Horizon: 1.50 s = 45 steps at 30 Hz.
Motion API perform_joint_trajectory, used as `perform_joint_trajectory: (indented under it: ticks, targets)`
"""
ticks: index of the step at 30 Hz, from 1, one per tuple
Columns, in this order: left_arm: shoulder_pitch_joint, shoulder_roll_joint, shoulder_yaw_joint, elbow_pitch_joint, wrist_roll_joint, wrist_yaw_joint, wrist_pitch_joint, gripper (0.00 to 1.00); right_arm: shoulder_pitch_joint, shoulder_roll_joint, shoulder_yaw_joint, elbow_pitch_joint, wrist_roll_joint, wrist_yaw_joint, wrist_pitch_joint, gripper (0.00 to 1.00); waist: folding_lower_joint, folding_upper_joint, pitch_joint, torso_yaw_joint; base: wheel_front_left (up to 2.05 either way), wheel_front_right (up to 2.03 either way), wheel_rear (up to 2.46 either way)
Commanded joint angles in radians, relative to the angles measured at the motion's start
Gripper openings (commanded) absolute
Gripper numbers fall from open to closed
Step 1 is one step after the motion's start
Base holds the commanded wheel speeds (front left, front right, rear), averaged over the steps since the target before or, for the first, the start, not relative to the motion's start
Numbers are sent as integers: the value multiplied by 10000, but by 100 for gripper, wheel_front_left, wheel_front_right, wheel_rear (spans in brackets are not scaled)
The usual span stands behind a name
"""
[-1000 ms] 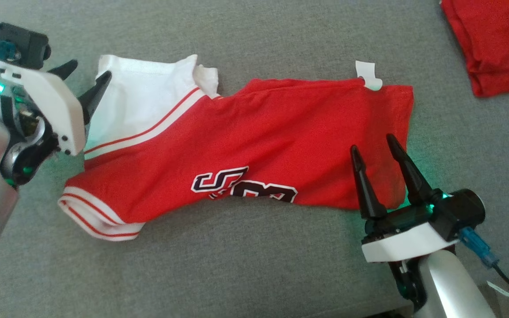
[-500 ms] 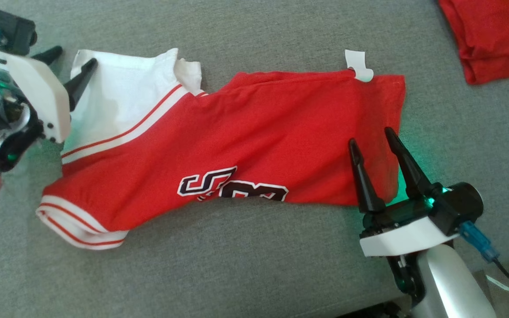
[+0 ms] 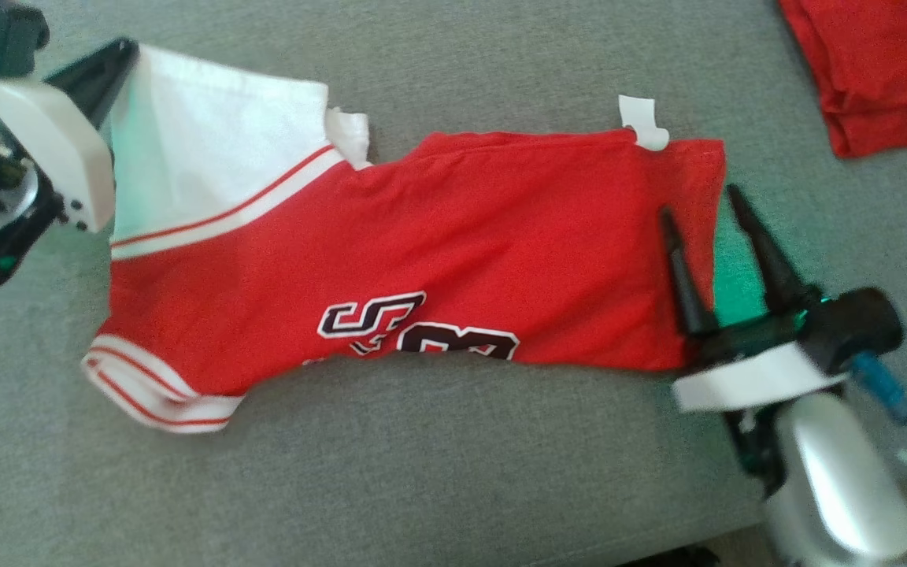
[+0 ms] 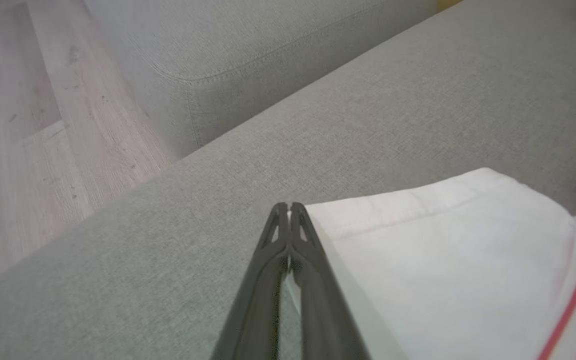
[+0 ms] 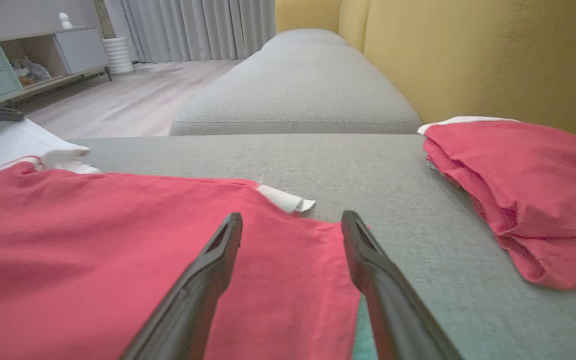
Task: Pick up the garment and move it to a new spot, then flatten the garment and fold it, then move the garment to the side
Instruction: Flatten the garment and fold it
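Where it gaped before, left tool clamped, pinching garment corner

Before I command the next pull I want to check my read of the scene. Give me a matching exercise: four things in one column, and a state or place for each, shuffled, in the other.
Things
1. left end effector
2. right end effector
3. white label
4. folded red clothes

States and places
A. open, at the red hem end of the jersey
B. at the far right of the cushion, apart from the jersey
C. shut on the corner of the white sleeve
D. sticking out from the jersey's far edge

Pairs: 1-C, 2-A, 3-D, 4-B
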Motion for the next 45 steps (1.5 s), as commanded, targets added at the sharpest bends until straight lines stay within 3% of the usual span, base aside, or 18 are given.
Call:
perform_joint_trajectory:
  ticks: [1,10,22,23,24,25,26,35,45]
  targets:
    - [-568,531,385,-225,98,20,-176,0,-253,-262,71,-42,70,-9,-26,100,0,0,-46,86,0,0,0]
    - [-1045,417,-126,-380,173,20,-775,0,-2062,-1650,-157,2177,1292,-9,1480,100,0,0,-3,496,0,0,0]
    - [-1398,431,-697,-306,-91,19,-1085,0,-2337,-2049,486,2973,2503,-9,2773,100,0,0,89,848,0,0,0]
    - [-1408,433,-728,-293,-124,19,-1112,0,-2277,-2030,504,2958,2560,-9,2815,96,0,0,80,869,0,0,0]
    - [-1413,434,-765,-283,-151,19,-1142,0,-2220,-2025,529,2942,2606,-9,2859,70,0,0,68,894,0,0,0]
    - [-1418,432,-791,-260,-168,19,-1185,0,-2174,-2035,532,2920,2629,-9,2881,25,0,0,55,923,0,0,0]
    - [-1424,427,-809,-232,-169,19,-1248,0,-2134,-2044,523,2896,2644,-9,2896,0,0,0,39,952,0,0,0]
    - [-1344,374,-749,-76,345,102,-2935,0,-1992,-2350,239,1786,2679,-9,2461,0,0,0,-730,1174,0,0,0]
    - [-1391,831,-258,-907,1004,799,-4766,0,-2523,-2917,-291,86,2722,-9,2030,0,0,0,-2306,1213,0,0,0]
